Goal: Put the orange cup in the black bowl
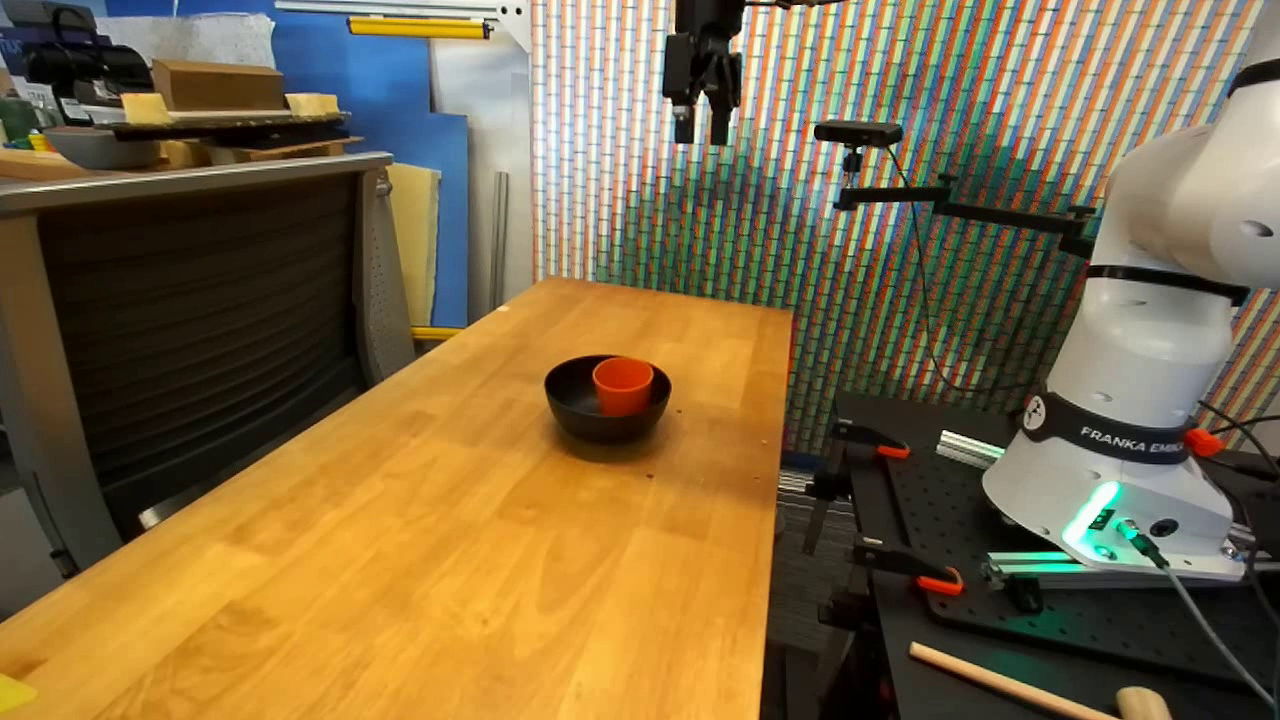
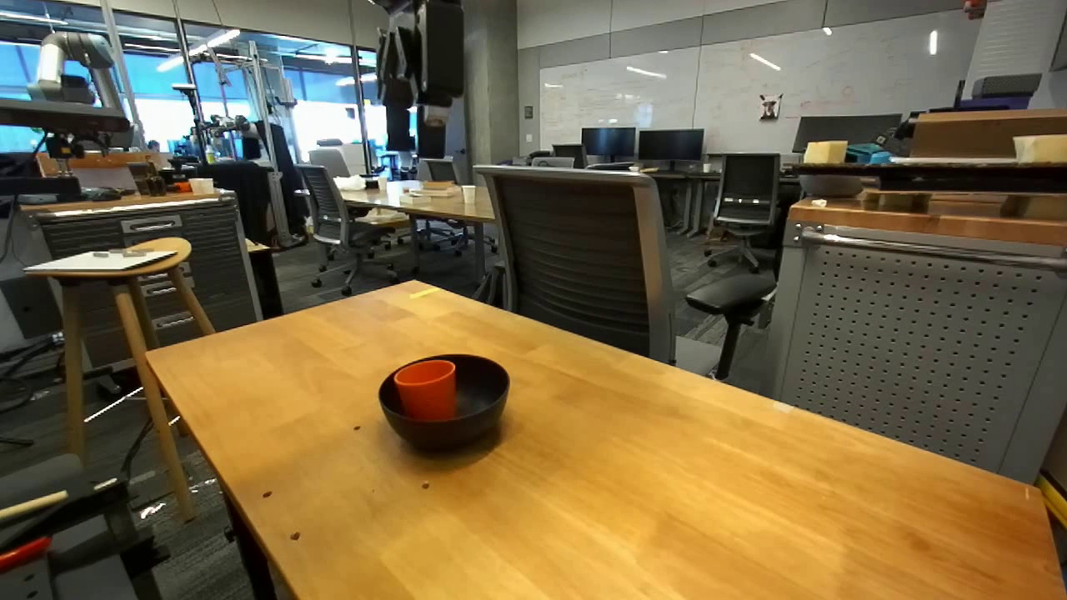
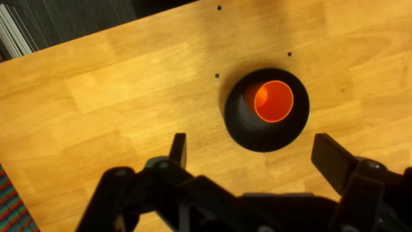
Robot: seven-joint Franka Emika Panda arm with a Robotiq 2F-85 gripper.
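Orange cup (image 3: pixel 274 102) seen inside black bowl (image 3: pixel 257 137), towards one o'clock from the jaws in wrist view; jaws parted, well above. Placing judged done; no grasp needed.

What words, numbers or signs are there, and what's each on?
"FRANKA EMIK", end unclear: black band on the robot.
Round white badge on that band: too small.
Whiteboard writing: too faint to read.
White label by the black gear: too small.
Orange cup, black bowl: none seen.

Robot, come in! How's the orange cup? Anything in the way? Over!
Gripper open, holding nothing, up high. Orange cup inside black bowl. Nothing seen in the way.
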